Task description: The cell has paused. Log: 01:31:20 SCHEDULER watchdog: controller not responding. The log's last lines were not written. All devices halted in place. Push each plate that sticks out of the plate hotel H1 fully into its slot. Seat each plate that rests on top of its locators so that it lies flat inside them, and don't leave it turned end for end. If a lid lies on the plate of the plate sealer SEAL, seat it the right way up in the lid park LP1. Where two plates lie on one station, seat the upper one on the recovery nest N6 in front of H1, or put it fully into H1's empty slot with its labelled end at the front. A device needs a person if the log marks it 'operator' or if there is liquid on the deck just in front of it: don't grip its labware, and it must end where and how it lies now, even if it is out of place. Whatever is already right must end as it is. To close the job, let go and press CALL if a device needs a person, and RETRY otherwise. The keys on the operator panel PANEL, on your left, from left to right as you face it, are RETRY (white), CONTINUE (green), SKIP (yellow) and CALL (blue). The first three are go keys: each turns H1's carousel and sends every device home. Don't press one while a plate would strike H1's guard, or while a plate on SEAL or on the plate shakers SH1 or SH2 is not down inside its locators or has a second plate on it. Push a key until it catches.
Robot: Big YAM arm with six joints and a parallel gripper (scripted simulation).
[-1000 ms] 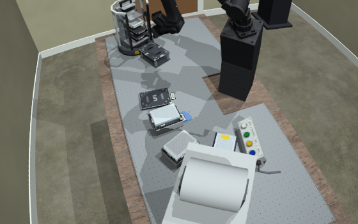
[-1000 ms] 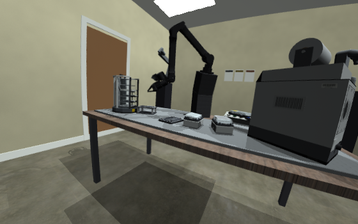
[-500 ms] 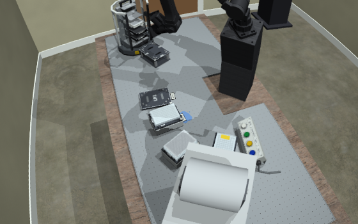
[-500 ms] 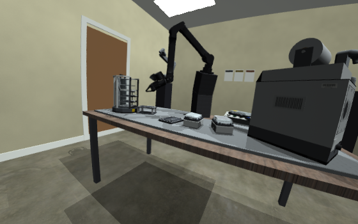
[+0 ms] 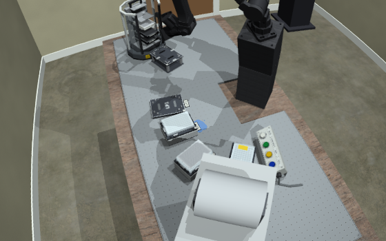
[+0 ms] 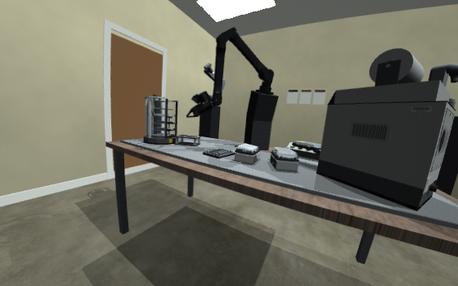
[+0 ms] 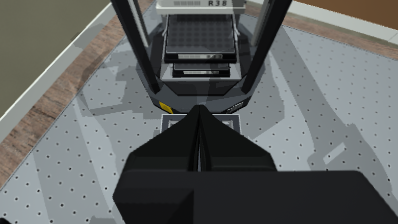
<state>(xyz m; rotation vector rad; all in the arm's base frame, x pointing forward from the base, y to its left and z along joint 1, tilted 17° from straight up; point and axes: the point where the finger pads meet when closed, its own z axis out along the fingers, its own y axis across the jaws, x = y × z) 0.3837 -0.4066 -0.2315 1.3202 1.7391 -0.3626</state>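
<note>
Where the worktop's far left corner lies, stands plate hotel H1 [image 5: 127,32], dark plates [image 7: 200,35] stacked in its lower slots, a white plate labelled R38 [image 7: 200,4] above them. Just in front sits recovery nest N6 [image 5: 166,57]. Hangs beside the hotel's front, gripper [image 7: 200,111], jaws pressed together, holding nothing. Mid-worktop: a tilted white plate [image 5: 178,124] with blue liquid [image 5: 201,125] alongside. Near the right edge, PANEL [image 5: 269,150].
</note>
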